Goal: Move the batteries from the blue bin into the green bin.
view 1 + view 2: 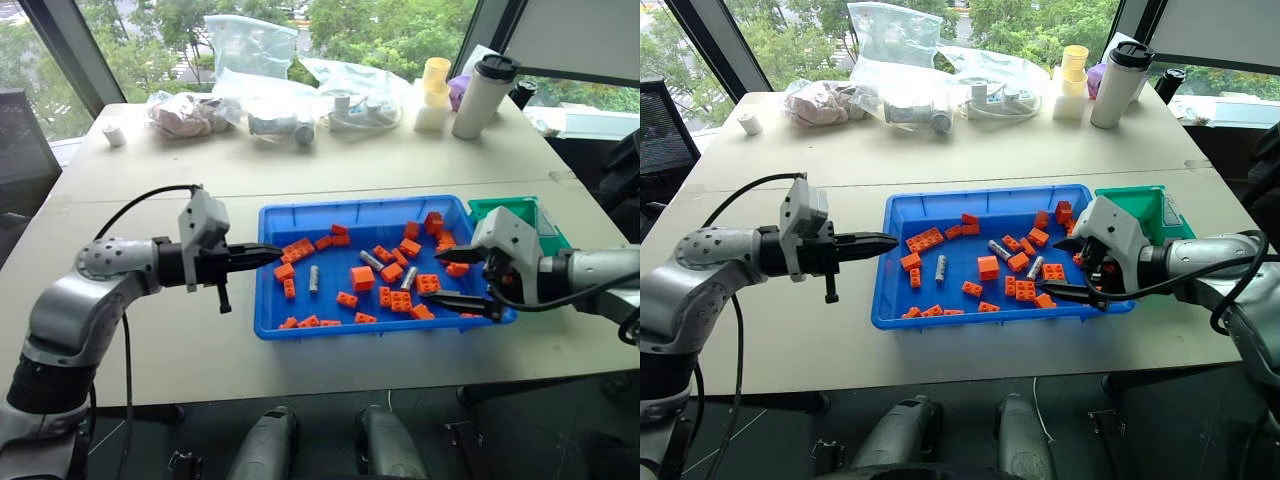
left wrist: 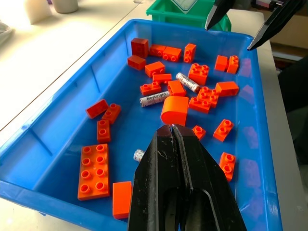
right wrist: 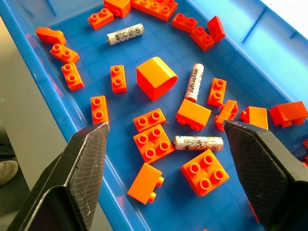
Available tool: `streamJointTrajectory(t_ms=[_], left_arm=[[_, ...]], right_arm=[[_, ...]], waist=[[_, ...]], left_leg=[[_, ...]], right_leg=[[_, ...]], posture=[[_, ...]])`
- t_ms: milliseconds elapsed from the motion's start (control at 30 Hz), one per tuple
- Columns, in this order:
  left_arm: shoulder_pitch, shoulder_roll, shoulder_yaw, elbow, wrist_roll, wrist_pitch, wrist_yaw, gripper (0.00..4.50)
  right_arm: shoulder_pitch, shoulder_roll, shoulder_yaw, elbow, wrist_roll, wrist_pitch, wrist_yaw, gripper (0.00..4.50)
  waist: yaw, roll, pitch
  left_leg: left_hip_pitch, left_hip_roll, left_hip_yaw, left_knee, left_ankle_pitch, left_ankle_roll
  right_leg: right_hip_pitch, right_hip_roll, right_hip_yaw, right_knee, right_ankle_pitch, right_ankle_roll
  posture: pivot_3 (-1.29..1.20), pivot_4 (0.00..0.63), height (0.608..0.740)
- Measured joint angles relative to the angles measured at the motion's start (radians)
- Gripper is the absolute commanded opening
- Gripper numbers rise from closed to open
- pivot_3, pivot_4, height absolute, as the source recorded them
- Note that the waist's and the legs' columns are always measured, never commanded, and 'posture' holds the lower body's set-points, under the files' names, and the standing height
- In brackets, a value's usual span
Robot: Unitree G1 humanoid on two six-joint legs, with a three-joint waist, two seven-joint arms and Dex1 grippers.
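Batteries (image 3: 198, 143): three lie among orange bricks (image 1: 363, 278) in the blue bin (image 1: 300, 325).
Green bin (image 1: 500, 207): far right, touching the blue bin.
Right gripper (image 3: 166, 171): wide, empty, above the nearest battery.
Left gripper (image 1: 262, 254): closed, empty.
Risk: bricks crowd that battery; closing may catch one.

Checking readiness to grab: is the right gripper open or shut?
Open. The right gripper has its two black fingers spread wide apart over the blue bin, with a battery and orange bricks visible between them, nothing held.
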Motion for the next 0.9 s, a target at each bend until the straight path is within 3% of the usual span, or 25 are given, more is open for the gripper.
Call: streamJointTrajectory(t_ms=[333,900], left_arm=[[-0.005,-0.004,-0.021,0.009,0.021,-0.022,-0.018,0.00],[-0.017,-0.009,-0.021,0.021,0.022,-0.022,-0.018,0.00]], right_arm=[[-0.001,0.000,0.003,-0.002,-0.001,-0.002,-0.001,3.92],[-0.141,0.038,0.184,0.056,-0.063,-0.072,0.025,3.92]], waist=[[0.000,0.000,0.000],[-0.001,0.000,0.000]], left_leg=[[0.000,0.000,0.000,0.000,0.000,0.000],[0.000,0.000,0.000,0.000,0.000,0.000]], right_leg=[[0.000,0.000,0.000,0.000,0.000,0.000],[0.000,0.000,0.000,0.000,0.000,0.000]], posture=[[0.00,0.150,0.740],[0.00,0.150,0.740]])
